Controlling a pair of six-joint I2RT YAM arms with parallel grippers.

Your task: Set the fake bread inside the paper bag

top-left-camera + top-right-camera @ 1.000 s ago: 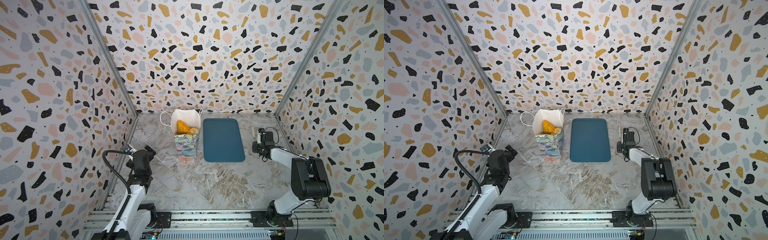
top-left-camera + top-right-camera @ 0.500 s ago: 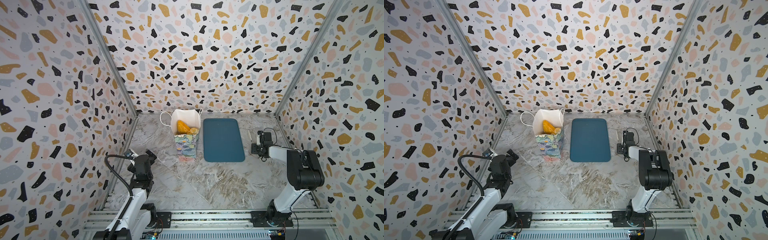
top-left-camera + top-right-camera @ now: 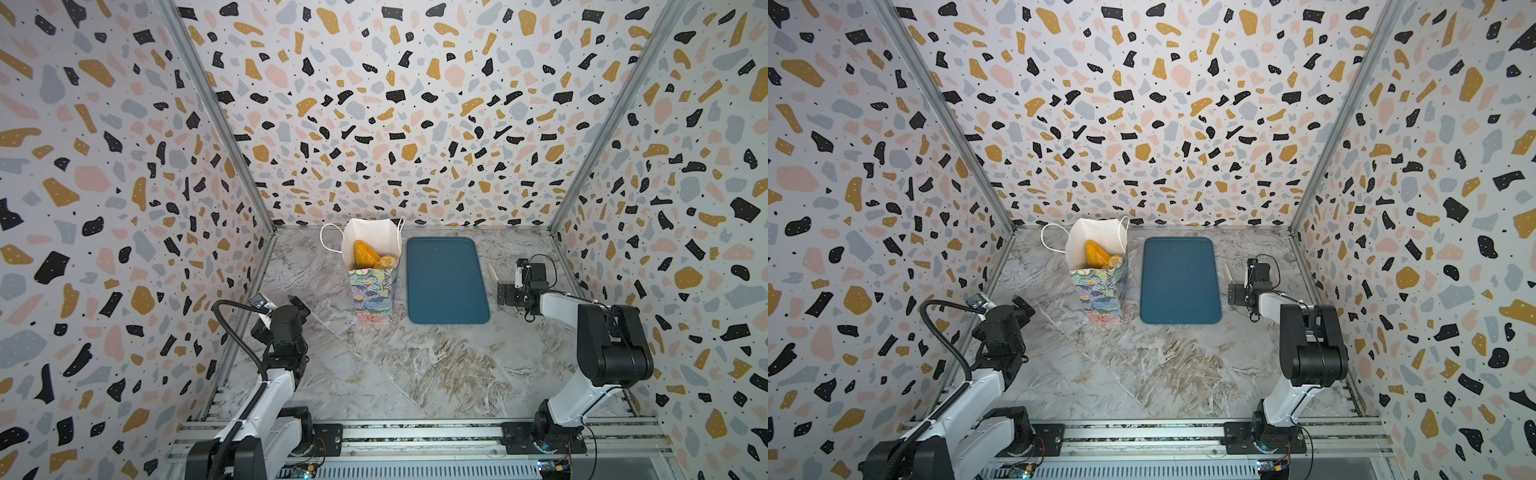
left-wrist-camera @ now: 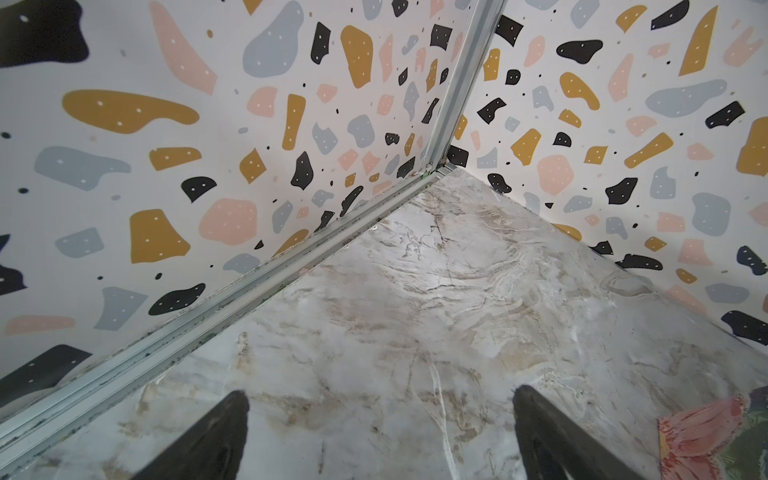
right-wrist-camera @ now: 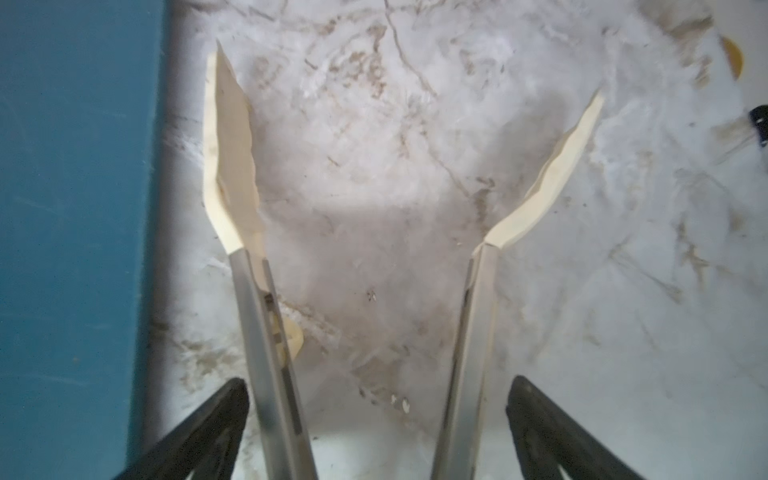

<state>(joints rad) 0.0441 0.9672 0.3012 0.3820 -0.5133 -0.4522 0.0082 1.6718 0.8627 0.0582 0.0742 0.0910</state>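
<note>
Our right gripper (image 5: 378, 386) stands with its jaws wide apart, and between them lie the tongs (image 5: 249, 291), whose two steel arms spread into two cream tips. One black finger sits just beside its tong arm, while a clear gap shows between the other finger and its arm, so we read no clamp on them. The long edge of the dark-blue tray (image 5: 75, 208) runs along one tong arm, near it, with a narrow strip of marble table (image 5: 374, 145) between. In both top views the tongs' cream tip (image 3: 492, 272) (image 3: 1228, 272) lies between the tray's right edge and the right wall, where room is tight. Our left gripper (image 4: 381, 392) also has its jaws apart, holding nothing, over bare marble by the rail at the foot of the left wall, with a bottom corner of the paper bag (image 4: 715, 440) at the rim of its view. The one paper bag (image 3: 372, 291) (image 3: 1100, 295) stands upright near the back wall, just beside the tray's left edge, one of its white cord handles hanging outside. The fake bread (image 3: 363, 253) (image 3: 1095, 253) is inside the bag: we count two golden pieces in its mouth and cannot see deeper. The one tray (image 3: 446, 282) (image 3: 1179, 280) carries nothing. The widest open marble (image 3: 415, 365) lies in front of bag and tray, between our two arms.
</note>
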